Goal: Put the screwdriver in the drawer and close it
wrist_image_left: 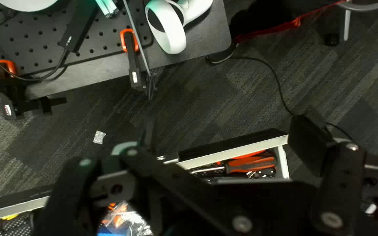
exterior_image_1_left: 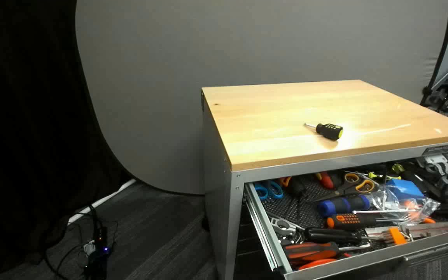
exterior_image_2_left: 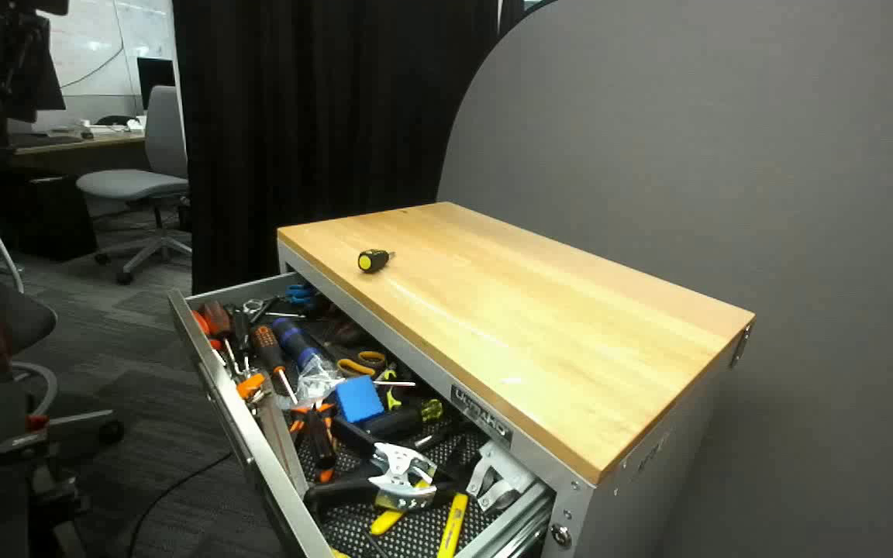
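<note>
A stubby screwdriver (exterior_image_1_left: 328, 131), its chunky black handle capped in yellow, lies on its side on a glossy blond wooden top (exterior_image_1_left: 263, 116) above a pulled-out grey metal drawer (exterior_image_1_left: 342, 264) lined with dimpled black matting (exterior_image_1_left: 310, 187). The tool's long axis runs aslant to the front edge, thin metal shaft pointing away from the drawer. In the wrist view, the robot's dark, jointed gripper (wrist_image_left: 229, 136) has its fingers wide apart, holding nothing.

We count one pulled-out drawer (exterior_image_1_left: 348, 265). Inside the drawer we record two pairs of scissors (exterior_image_1_left: 358, 189), one blue block (exterior_image_1_left: 405, 189) and one blue-banded cylinder (exterior_image_1_left: 343, 205); above the drawer, one table (exterior_image_1_left: 263, 116) bearing one black-handled screwdriver (exterior_image_1_left: 328, 131).
</note>
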Robot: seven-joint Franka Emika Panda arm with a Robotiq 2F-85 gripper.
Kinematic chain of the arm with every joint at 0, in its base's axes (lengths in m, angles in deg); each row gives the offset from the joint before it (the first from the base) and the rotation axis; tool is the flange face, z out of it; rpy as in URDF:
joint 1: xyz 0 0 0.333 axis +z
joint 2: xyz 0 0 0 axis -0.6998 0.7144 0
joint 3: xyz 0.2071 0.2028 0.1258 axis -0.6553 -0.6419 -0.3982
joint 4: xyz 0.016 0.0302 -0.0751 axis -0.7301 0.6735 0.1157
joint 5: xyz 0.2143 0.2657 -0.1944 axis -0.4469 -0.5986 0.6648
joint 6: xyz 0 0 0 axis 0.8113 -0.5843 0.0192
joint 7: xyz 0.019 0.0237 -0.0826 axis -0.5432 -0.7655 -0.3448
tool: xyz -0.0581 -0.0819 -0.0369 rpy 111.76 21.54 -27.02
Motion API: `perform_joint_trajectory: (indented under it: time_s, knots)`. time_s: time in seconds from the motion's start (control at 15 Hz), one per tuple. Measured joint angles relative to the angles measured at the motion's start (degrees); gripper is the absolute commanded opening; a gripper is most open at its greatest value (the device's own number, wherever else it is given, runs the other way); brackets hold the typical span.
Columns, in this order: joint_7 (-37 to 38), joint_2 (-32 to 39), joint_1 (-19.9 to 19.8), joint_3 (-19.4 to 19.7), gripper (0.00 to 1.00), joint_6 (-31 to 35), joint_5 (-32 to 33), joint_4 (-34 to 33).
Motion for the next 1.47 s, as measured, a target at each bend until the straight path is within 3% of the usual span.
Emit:
perform_joint_trajectory:
  time_s: [0.47,0.67,1.0,1.27,1.47]
  knots:
    - [0.06,0.10,-0.04,0.00,1.00,0.21,0.00,-0.76]
    - [2.63,3.89,-0.79,-1.18,1.00,6.99,0.13,-2.19]
    - [7.58,20.32,-2.30,-3.20,1.00,15.68,9.25,-12.41]
    - [11.71,34.70,-2.35,-1.77,1.00,14.42,21.82,-24.27]
    - [10.64,43.74,-1.53,1.71,1.00,10.04,26.50,-33.47]
